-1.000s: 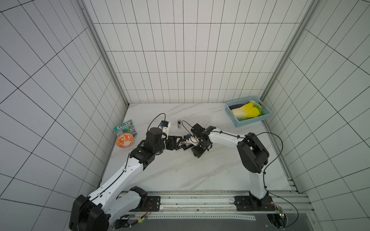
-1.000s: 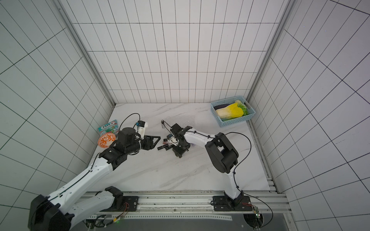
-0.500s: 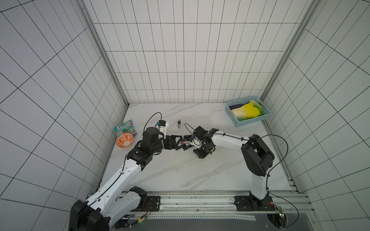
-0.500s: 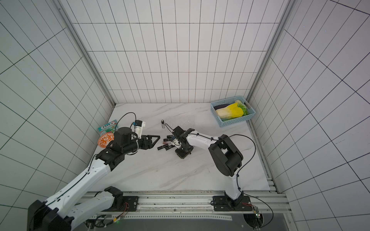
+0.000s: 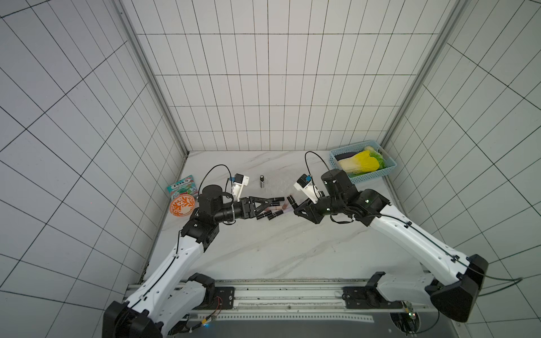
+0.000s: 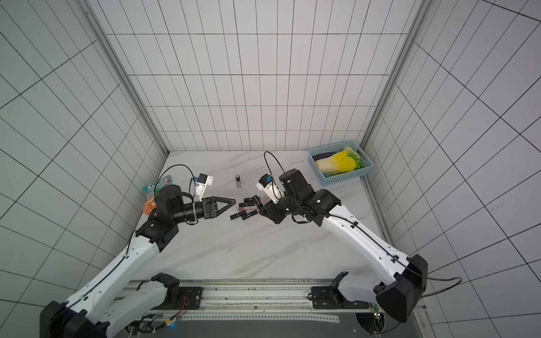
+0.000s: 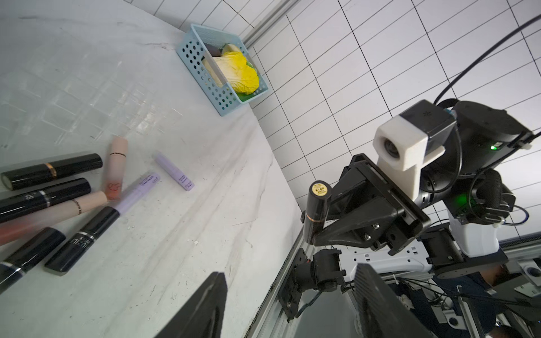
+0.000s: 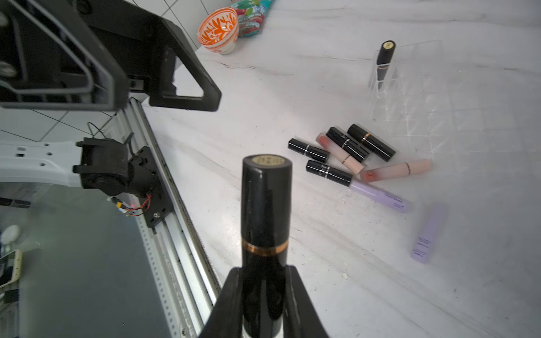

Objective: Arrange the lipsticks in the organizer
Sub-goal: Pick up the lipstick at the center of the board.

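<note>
Clamping a black lipstick [image 8: 265,204], right jaws; left jaws apart; gold band [image 8: 265,248] clear only from wrist views.

Marble table [image 5: 278,248]: lipsticks [image 8: 347,145], organizer [image 8: 415,87], basket [image 7: 199,70], bowl [image 8: 218,30].

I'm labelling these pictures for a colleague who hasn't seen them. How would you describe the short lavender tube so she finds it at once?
On the marble table, find the lipsticks heaped beside the clear organizer. The short lavender tube lies just off that heap. It lies clear of all the others and is stubbier than the other lavender one.
</note>
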